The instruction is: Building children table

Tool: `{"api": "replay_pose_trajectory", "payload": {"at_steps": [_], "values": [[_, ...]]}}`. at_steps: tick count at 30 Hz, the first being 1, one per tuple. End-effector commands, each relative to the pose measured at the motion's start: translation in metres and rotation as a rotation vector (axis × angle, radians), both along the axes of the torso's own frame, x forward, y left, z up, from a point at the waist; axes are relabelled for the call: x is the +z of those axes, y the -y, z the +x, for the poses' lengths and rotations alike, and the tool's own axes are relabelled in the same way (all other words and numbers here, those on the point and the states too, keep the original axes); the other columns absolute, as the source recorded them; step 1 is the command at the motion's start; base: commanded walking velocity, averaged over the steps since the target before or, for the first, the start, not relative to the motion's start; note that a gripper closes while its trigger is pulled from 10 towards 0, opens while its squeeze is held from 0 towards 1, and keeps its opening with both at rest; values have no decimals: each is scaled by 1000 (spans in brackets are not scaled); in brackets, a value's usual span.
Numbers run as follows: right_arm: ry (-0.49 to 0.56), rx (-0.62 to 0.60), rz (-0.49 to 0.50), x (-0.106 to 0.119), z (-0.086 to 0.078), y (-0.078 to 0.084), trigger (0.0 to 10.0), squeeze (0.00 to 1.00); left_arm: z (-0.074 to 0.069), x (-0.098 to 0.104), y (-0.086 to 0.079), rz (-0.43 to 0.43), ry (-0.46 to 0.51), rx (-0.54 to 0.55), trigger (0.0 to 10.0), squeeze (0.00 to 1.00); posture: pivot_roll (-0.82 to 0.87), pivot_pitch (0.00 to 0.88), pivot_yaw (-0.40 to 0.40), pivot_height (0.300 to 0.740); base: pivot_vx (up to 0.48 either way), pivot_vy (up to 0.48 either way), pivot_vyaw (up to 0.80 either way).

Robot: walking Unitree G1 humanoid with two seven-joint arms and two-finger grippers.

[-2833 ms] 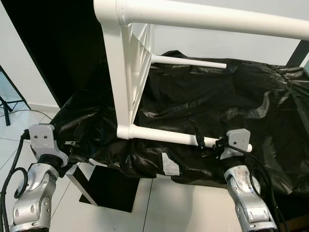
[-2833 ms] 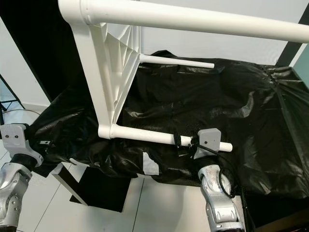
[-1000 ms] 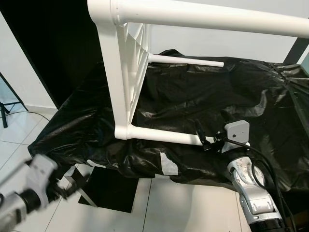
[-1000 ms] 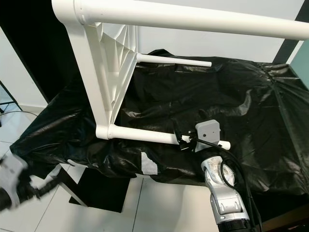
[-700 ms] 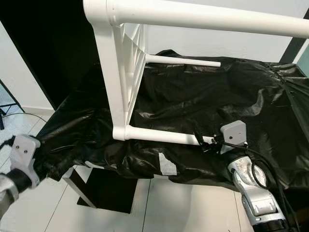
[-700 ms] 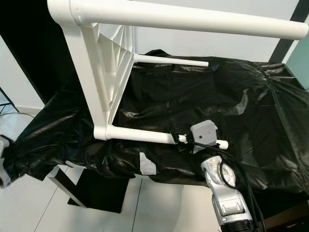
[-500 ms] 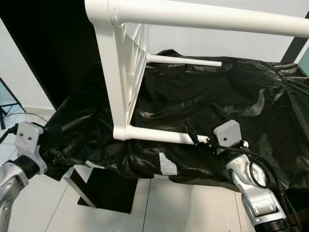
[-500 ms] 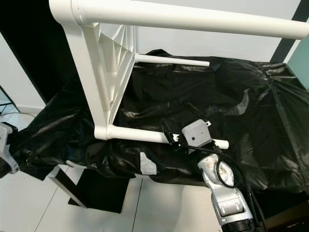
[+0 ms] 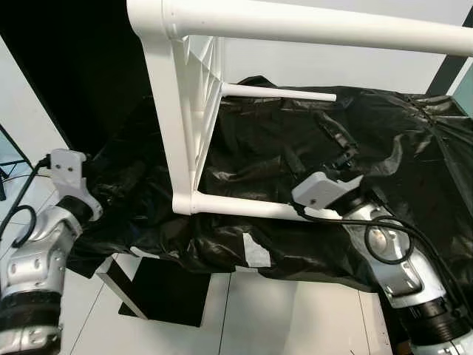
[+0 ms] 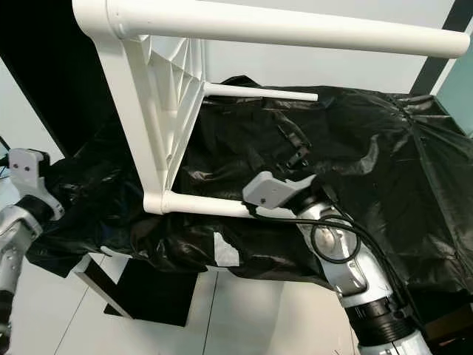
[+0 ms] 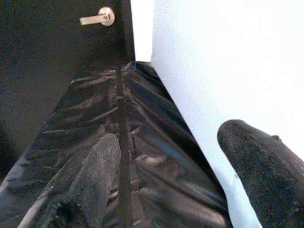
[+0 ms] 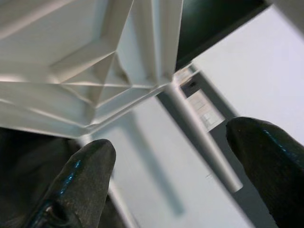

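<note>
1. The white children's table is being propped on its side on the desk, its lower leg lying beneath the right gripper, whose jaws are spread above it.
2. The left gripper, jaws spread, is being held at the desk's left edge.
3. No writing can be read.
4. The desk is being covered by black plastic sheeting; white floor tiles and a dark door are seen.

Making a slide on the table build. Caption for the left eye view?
White children's table on its side on black plastic sheet, right gripper open above sheet.
</note>
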State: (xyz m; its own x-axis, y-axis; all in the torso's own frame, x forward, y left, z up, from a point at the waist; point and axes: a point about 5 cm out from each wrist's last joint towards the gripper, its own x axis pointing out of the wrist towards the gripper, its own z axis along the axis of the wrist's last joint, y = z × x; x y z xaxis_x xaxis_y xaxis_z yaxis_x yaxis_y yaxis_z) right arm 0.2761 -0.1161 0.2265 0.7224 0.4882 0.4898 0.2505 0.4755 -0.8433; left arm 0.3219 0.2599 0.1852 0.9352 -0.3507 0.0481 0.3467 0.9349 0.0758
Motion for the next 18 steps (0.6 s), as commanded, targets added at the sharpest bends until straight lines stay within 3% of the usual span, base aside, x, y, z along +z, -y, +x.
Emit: {"api": "replay_pose_trajectory", "payload": {"at_steps": [1,10,15,18], "values": [[56,3,-18,7,-2,-4,10000,0,4,-4,1,12,-6,41,10000,0,6,0,-13,740,0,0,0],[258,-62,-2,43,-3,-10,10000,0,26,-4,14,-10,3,24,10000,0,-21,0,-10,740,0,0,0],[322,-82,13,52,-6,-9,10000,0,30,-5,16,-6,4,25,10000,0,-32,0,-5,740,0,0,0],[421,-113,28,61,-11,-6,10000,0,33,-8,19,-17,-1,24,10000,0,-37,0,-4,740,0,0,0]]}}
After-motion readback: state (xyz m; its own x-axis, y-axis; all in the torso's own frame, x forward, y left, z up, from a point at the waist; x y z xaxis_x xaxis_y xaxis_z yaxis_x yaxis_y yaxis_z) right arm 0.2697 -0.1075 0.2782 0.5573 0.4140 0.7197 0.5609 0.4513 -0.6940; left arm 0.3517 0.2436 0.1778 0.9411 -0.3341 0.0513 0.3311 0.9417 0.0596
